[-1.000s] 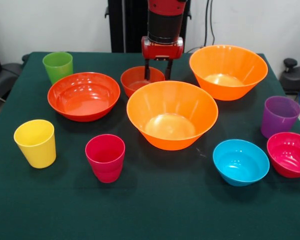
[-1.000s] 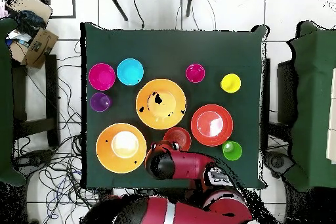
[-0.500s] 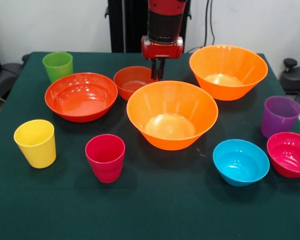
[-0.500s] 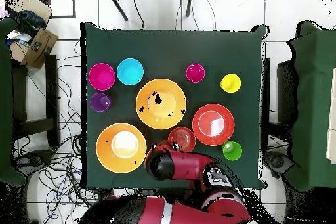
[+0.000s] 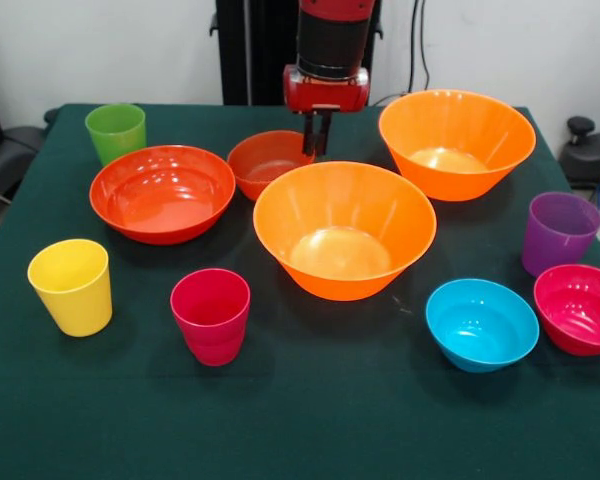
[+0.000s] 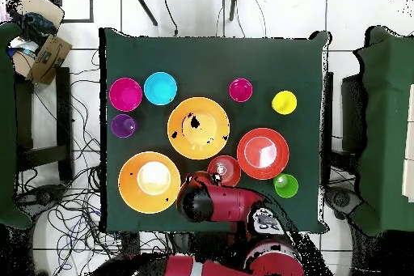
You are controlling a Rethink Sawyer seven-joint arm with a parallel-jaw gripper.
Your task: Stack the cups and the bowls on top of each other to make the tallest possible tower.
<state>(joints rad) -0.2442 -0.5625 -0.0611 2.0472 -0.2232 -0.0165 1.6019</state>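
Stacking has not begun: cups [image 5: 71, 284] and bowls [image 5: 343, 228] stand apart across the table [image 5: 310, 420]. Near its far edge, the gripper [image 5: 316, 143] pinches the small red-orange bowl [image 5: 268, 163] by its rim (fingers narrow). A second ago they straddled it further right; now it touches the shallow bowl [image 5: 163, 191].

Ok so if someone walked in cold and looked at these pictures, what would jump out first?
Probably the big orange bowl at the middle of the green table, ringed by smaller bright cups and bowls. Next, the red and black arm hanging down behind it, its gripper shut on the rim of the small red-orange bowl.
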